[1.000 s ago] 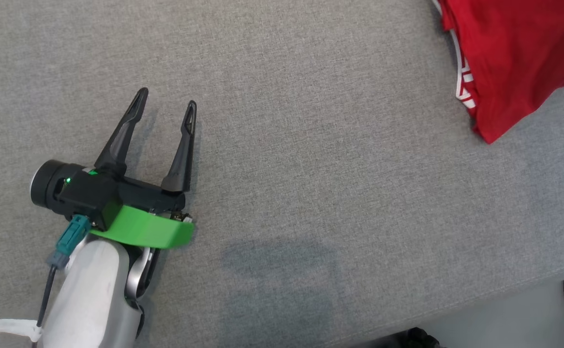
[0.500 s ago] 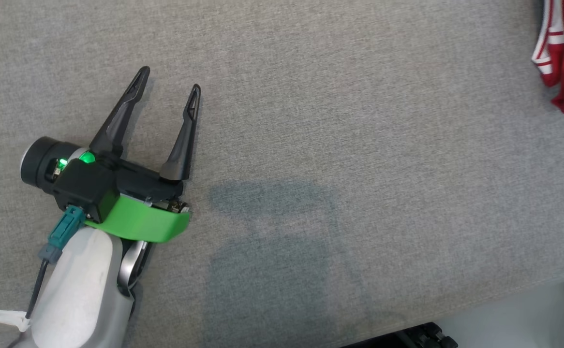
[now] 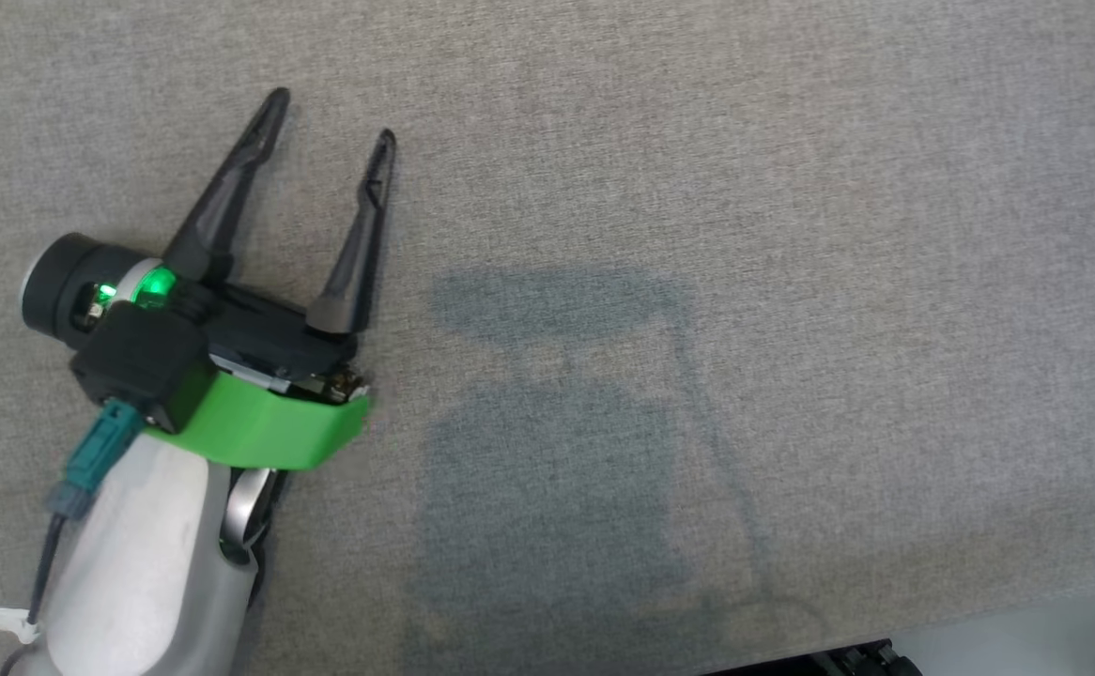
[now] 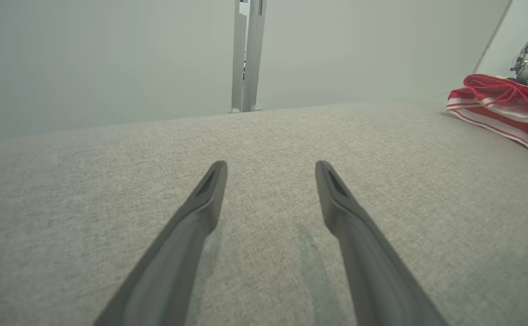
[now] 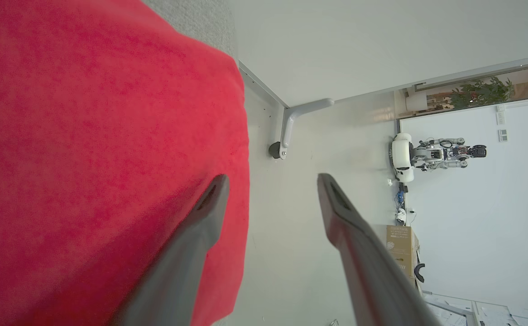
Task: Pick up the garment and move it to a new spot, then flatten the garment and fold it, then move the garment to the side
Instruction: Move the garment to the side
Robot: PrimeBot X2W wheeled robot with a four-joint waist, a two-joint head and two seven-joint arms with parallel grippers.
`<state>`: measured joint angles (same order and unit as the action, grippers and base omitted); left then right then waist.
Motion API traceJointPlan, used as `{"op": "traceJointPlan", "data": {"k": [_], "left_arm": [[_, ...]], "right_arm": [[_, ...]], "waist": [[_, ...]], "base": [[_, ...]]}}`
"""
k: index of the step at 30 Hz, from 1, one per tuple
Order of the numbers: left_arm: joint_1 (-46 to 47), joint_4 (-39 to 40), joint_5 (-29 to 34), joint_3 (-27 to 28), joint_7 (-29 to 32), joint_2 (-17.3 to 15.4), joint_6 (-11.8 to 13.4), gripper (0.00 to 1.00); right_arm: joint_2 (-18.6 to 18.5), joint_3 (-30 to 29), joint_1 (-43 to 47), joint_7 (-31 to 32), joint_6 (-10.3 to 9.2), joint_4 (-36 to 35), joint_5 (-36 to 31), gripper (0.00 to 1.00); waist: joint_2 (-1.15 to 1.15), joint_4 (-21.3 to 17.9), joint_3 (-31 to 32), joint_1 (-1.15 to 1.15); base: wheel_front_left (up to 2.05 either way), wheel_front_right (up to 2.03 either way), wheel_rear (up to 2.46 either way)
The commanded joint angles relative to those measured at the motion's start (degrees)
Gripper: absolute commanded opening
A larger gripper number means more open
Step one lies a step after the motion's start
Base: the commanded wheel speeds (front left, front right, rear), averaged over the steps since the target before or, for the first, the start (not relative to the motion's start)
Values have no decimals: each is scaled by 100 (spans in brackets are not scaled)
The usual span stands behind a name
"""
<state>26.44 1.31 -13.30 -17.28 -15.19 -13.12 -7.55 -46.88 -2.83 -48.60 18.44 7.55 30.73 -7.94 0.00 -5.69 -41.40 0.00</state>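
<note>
So, both tools were spread, nothing between the fingers point(image 4: 191, 226): left tool point(image 3: 331, 115) low over the grey bench point(image 3: 698, 141), right tool point(image 5: 271, 177) close over the red garment point(image 5: 87, 136). The garment sat out at the bench's right end, partly cut off at the frame edge. Further back, pale floor point(image 5: 291, 271) and another robot point(image 5: 431, 154) by a white wall point(image 5: 472, 226).

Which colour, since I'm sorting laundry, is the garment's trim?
White stripes on the red garment, clearest in the left wrist view.
</note>
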Motion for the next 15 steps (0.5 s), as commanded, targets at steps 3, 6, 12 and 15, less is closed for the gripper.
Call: {"op": "traceJointPlan", "data": {"k": [3, 6, 12, 15], "left_arm": [[-64, 34, -66, 209, 14, 72, 19, 100], [-140, 74, -161, 322, 13, 167, 18, 100], [-289, -51, -235, 489, 9, 344, 17, 100], [-433, -155, -244, 644, 9, 474, 22, 100]], "right_arm": [[170, -27, 142, -282, -13, 2, -86, 100], [349, 3, 177, -578, -13, -141, -110, 100], [703, -252, 555, -1378, -13, -625, -129, 100], [920, -408, 902, -1646, -13, -933, -119, 100]], "waist": [[0, 53, -13, 0], [0, 47, 100, 0], [0, 133, 573, 0], [0, 187, 927, 0]], "base": [[0, 0, 0], [0, 0, 0], [0, 0, 0], [0, 0, 0]]}}
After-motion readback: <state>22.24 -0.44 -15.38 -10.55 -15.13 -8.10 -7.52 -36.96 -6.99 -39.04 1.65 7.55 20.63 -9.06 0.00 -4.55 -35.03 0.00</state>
